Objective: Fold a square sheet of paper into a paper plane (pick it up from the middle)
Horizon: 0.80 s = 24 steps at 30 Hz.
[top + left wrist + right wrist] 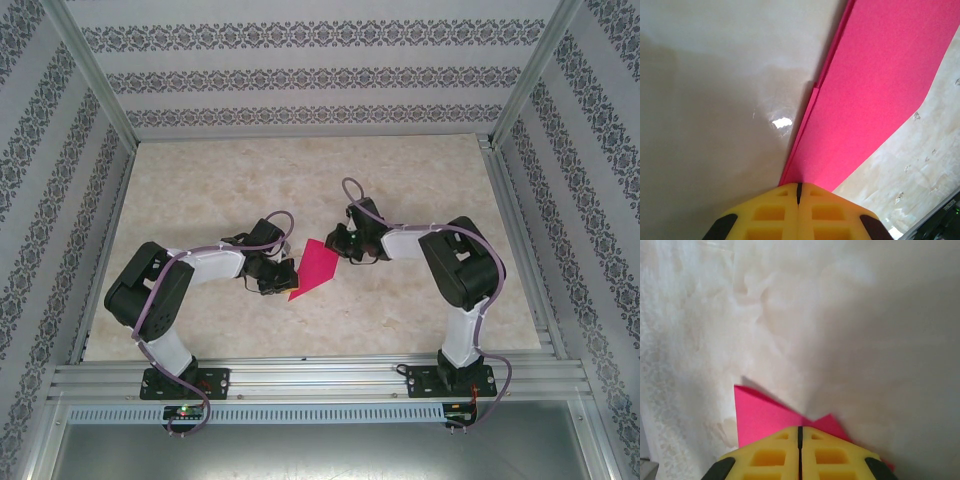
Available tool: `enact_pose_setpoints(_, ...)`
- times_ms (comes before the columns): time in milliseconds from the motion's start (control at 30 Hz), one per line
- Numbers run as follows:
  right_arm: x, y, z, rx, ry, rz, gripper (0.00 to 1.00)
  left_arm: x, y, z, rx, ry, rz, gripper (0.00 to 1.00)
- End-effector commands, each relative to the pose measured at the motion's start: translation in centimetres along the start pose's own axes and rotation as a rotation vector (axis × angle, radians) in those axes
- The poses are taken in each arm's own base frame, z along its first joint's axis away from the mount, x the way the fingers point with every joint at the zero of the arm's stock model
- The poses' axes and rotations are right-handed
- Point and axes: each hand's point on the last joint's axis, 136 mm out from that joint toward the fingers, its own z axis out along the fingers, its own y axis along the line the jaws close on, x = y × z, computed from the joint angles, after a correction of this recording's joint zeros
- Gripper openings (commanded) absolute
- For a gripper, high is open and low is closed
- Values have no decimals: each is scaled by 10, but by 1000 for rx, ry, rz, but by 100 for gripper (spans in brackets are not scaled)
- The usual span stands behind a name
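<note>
**Desk:** Magenta on pale marble. What does the overhead frame show?

**Photographer:** The sheet of paper, folded to a pointed wedge, lies flat at mid-table between both arms. Its long axis runs diagonally: the sharp tip points toward the near left, the broader end toward the far right. The left gripper meets its left edge near the tip, and the right gripper meets the broad end.

**Desk:** And the left wrist camera?

**Photographer:** The left gripper has its yellow jaws pressed together, the seam a thin line. The sheet of paper starts at the fingertips and widens toward the upper right, with a layered fold edge along its left side, over the table. I cannot tell if any paper is caught in the seam.

**Desk:** The right wrist?

**Photographer:** The right gripper is likewise closed tight. Two pink corners of the sheet of paper jut out beyond the fingertips onto the table, and the rest is hidden beneath them.
</note>
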Motion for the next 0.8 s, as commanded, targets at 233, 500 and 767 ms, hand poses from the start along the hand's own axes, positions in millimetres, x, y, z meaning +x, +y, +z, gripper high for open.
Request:
enact_pose_setpoints(233, -36, -8, -16, 26, -83, -32, 13, 25, 40, 9, -119, 72, -41, 5)
enact_pose_setpoints(500, -20, 16, -51, -30, -76, -50, 22, 26, 8, 10, 5, 93, -56, 9)
enact_pose_setpoints(767, 23, 5, -73, -29, -23, 10, 36, 20, -29, -4, 53, 43, -26, 19)
